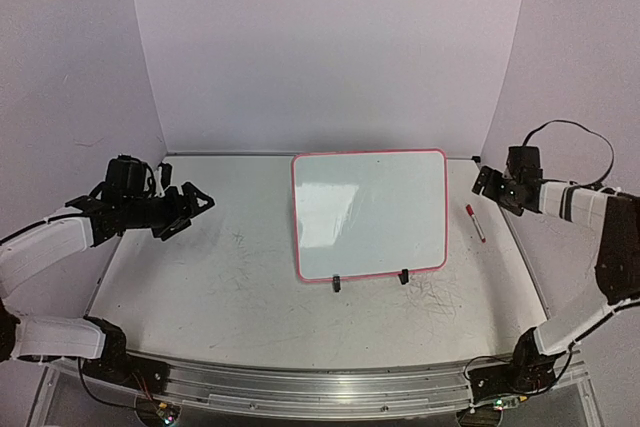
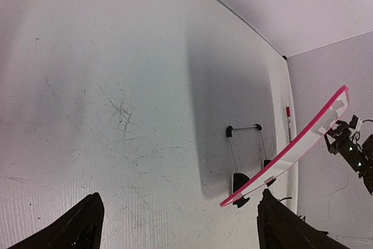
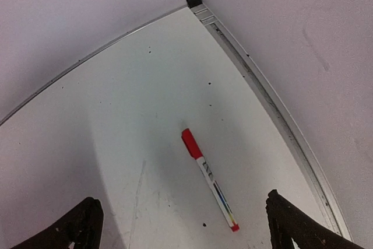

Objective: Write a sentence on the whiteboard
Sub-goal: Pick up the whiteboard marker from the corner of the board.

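Observation:
The whiteboard (image 1: 370,212) stands tilted on two black clip feet at the middle of the table, its rim pink-red. Its face looks plain white; no sentence is on it. In the left wrist view I see the whiteboard (image 2: 303,144) edge-on from the side. A red-capped marker (image 1: 475,223) lies on the table right of the board, capped. My right gripper (image 1: 485,185) hovers open well above the marker (image 3: 208,180), which lies between and ahead of its fingers, untouched. My left gripper (image 1: 193,213) hangs open left of the board, empty.
The table's back edge and a metal rail (image 3: 274,109) along the right wall run close to the marker. The wire stand (image 2: 245,144) props the board from behind. Scuffed table surface (image 1: 230,267) lies between the left gripper and the board.

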### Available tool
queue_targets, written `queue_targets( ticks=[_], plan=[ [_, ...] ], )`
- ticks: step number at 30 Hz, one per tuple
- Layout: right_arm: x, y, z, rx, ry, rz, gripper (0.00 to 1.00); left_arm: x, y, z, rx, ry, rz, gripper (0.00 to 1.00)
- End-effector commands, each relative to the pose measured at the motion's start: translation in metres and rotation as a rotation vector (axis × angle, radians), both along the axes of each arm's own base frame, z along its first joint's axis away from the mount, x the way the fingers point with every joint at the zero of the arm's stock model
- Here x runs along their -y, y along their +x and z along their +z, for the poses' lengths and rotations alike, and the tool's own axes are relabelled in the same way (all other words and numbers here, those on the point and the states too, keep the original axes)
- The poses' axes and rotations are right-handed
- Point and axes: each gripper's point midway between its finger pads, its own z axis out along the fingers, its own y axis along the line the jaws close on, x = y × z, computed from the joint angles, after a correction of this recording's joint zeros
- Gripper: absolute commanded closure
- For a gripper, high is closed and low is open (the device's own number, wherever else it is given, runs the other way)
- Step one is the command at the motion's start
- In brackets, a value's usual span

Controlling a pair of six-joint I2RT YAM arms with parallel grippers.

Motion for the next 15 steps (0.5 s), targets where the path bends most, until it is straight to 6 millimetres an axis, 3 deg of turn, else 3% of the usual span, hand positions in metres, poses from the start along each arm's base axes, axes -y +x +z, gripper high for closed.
queue_targets(
  ticks=[1, 6, 10, 12, 15],
  plan=[
    [-0.007, 0.035, -0.016, -0.036, 0.045, 0.092, 0.02, 0.010, -0.005, 0.034, 0.055, -0.051, -0.063, 0.08],
    [-0.003, 0.047, -0.045, -0.155, -0.016, 0.130, 0.12, 0.006, -0.019, 0.045, 0.109, -0.015, -0.094, 0.05],
    [0.002, 0.044, -0.059, -0.223, -0.048, 0.131, 0.23, 0.006, -0.024, 0.040, 0.109, 0.040, -0.141, 0.05],
    [0.001, 0.041, -0.070, -0.269, -0.054, 0.146, 0.26, 0.008, -0.026, 0.036, 0.104, 0.045, -0.165, 0.05],
    [-0.001, 0.035, -0.093, -0.367, -0.052, 0.174, 0.38, 0.010, -0.029, 0.034, 0.110, 0.049, -0.193, 0.05]
  ],
)
